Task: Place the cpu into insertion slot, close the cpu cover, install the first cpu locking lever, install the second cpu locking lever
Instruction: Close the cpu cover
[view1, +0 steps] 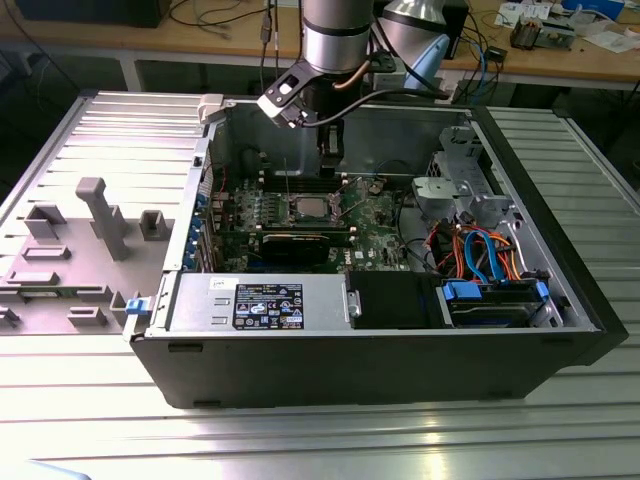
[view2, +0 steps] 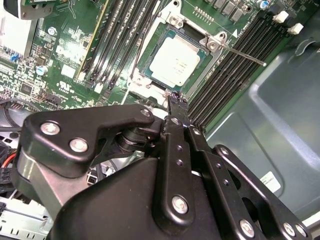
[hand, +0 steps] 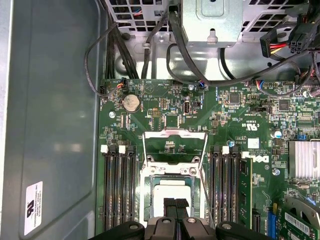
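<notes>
The cpu (view2: 175, 62) sits in the slot (hand: 172, 171), cover (hand: 175, 133) raised. The claw (hand: 175, 204), pinched closed, hangs above the cpu's edge. The case (view1: 400, 360) lies on a ribbed metal table (view1: 300, 445); another table (view1: 570, 62) stands behind.

A ribbed metal table (view1: 300, 440) fronts a wooden workbench (view1: 600, 60) (strewn with cables (view1: 200, 14)) behind.

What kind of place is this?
Probably a robot lab or workshop: a robot arm reaches into an opened computer case on a ribbed metal table, with a cable-strewn workbench behind.
</notes>
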